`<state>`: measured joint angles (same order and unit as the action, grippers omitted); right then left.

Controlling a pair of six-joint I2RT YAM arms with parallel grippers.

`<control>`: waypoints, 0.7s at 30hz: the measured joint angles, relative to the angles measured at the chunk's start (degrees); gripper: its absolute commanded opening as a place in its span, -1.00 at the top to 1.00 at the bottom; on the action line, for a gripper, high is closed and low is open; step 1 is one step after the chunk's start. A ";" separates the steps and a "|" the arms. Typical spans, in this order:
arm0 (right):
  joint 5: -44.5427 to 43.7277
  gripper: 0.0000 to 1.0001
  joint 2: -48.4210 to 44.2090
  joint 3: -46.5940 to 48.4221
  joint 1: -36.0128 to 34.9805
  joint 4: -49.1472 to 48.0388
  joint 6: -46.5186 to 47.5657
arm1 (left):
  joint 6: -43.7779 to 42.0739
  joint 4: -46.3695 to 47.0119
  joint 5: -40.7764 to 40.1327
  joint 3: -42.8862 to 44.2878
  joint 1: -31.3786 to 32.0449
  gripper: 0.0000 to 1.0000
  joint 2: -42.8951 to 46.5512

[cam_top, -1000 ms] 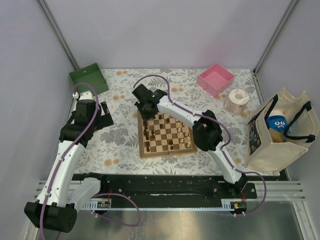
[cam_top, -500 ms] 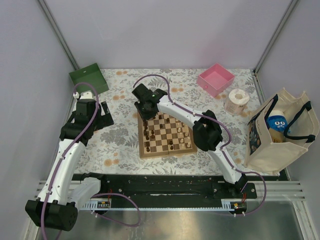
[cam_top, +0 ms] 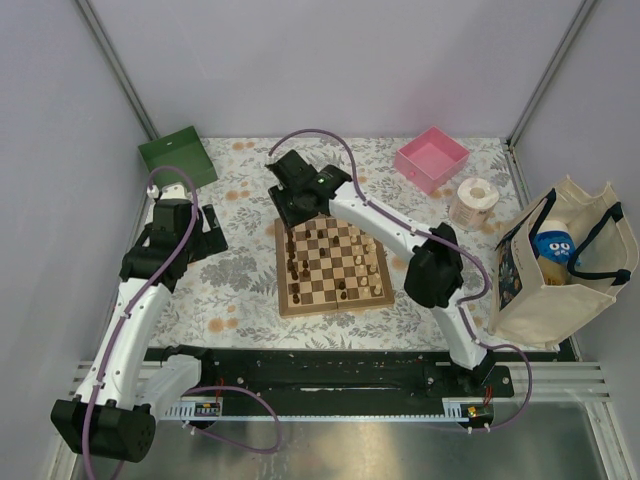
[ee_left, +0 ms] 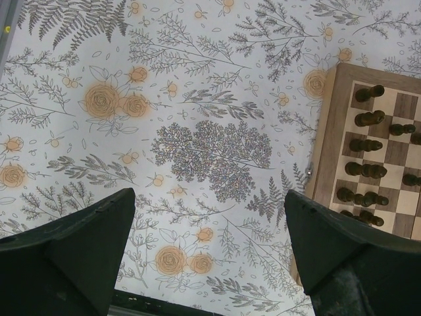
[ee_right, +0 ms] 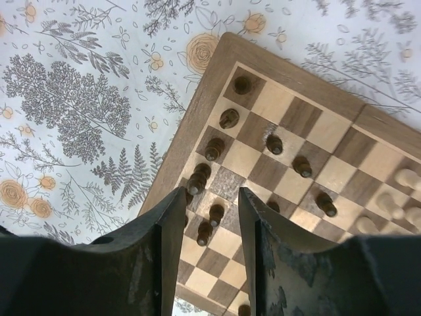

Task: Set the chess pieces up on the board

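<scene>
The board (cam_top: 330, 304) lies in the middle of the flowered worktop (cam_top: 235, 285). Dark chess pieces (ee_right: 229, 118) stand along its left side, and pale ones stand more to the right. The right pincer (ee_right: 210, 194) hangs over the board's far left corner, its fingers a little apart and gripping nothing. The left pincer (ee_left: 207, 194) is wide apart above the worktop, just beside the board.

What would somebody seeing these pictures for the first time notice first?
The wooden chessboard mid-table on the floral cloth draws the eye first, with dark pieces crowded along its left side and the right gripper hovering over them, jaws parted. Next come the colours: a pink box at the far right, a green box at the far left and a cream tote bag at the right edge.
</scene>
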<state>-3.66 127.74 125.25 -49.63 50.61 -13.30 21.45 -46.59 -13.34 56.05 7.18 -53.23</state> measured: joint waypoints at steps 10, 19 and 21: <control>-3.82 0.06 -9.86 -12.79 1.46 -4.31 0.20 | 0.00 0.02 0.00 -0.28 -0.02 -0.98 0.02; -0.70 0.09 -6.56 -15.08 7.10 -5.77 -0.17 | -0.02 0.00 0.00 -0.33 -0.02 -0.98 0.02; 0.26 0.10 -5.18 -13.92 7.13 -5.77 -0.24 | 0.00 0.02 -0.02 -0.33 -0.02 -0.98 0.02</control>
<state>-3.40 122.56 111.33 -42.50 44.84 -13.54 21.45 -46.57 -13.37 55.72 7.16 -53.21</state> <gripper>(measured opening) 0.460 0.988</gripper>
